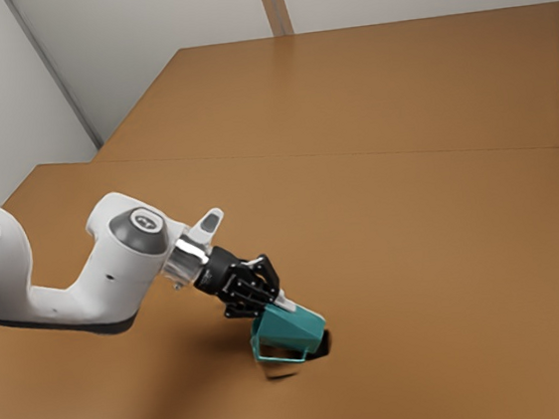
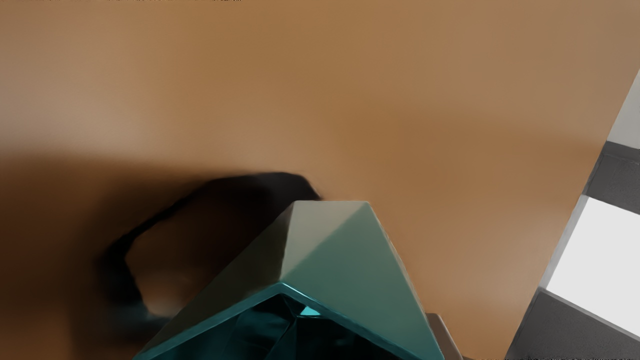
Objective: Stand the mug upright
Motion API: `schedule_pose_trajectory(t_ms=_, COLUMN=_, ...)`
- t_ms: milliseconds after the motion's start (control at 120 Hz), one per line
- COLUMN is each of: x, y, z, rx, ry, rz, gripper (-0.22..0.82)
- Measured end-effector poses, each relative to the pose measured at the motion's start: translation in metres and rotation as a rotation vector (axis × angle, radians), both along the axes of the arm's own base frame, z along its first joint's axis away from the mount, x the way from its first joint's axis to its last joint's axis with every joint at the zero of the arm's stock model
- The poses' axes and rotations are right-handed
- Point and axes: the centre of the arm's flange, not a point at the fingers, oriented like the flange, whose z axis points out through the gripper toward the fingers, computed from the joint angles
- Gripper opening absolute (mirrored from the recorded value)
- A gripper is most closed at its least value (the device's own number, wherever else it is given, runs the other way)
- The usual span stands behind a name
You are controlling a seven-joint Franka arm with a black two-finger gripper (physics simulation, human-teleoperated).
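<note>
The teal mug (image 1: pixel 294 328) tilts at the tool (image 1: pixel 281 301) over the near tabletop (image 1: pixel 436 273); the gripper is closed on it and holds it.

An indoor room, its exact kind unclear: pale walls (image 1: pixel 161 32) meet at a corner, a wooden strip (image 1: pixel 274 2) runs up one, and a robot arm (image 1: pixel 107 278) over a broad brown tabletop (image 1: pixel 447 282) suggests a lab or workroom.
</note>
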Motion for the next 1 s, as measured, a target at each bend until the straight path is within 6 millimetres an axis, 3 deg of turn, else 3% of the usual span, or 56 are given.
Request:
schedule_pose_trajectory(t_ms=133, x=0.004, y=-0.006, z=0.009, rx=0.000, ry=-0.024, rz=-0.014, gripper=-0.17)
schedule_pose_trajectory(t_ms=292, x=0.018, y=-0.018, z=0.043, rx=0.050, ry=-0.108, rz=-0.087, gripper=-0.17)
schedule_pose_trajectory(t_ms=500, x=0.053, y=-0.013, z=0.090, rx=0.234, ry=-0.242, rz=-0.216, gripper=-0.18)
schedule_pose_trajectory(t_ms=683, x=0.107, y=-0.008, z=0.125, rx=0.432, ry=-0.316, rz=-0.349, gripper=-0.18)
schedule_pose_trajectory(t_ms=842, x=0.151, y=-0.005, z=0.117, rx=0.571, ry=-0.309, rz=-0.453, gripper=-0.18)
schedule_pose_trajectory(t_ms=1000, x=0.173, y=0.010, z=0.096, rx=0.667, ry=-0.276, rz=-0.550, gripper=-0.18)
